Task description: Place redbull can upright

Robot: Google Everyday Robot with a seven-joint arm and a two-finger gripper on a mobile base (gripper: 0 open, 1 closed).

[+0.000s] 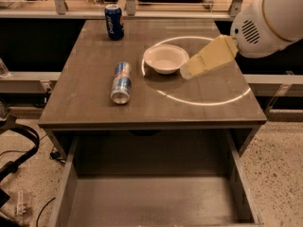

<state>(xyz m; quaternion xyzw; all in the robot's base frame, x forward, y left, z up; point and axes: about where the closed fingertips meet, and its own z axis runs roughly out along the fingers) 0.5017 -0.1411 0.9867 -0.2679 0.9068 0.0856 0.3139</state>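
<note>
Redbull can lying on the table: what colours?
The redbull can is silver and blue, camera view; the gripper hangs just right of the white bowl.

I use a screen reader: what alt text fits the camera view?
A redbull can lies on its side on a grey table, left of a white bowl. The gripper hovers just right of the bowl, away from the can. A dark blue can stands upright at the back; a drawer below is open.
</note>
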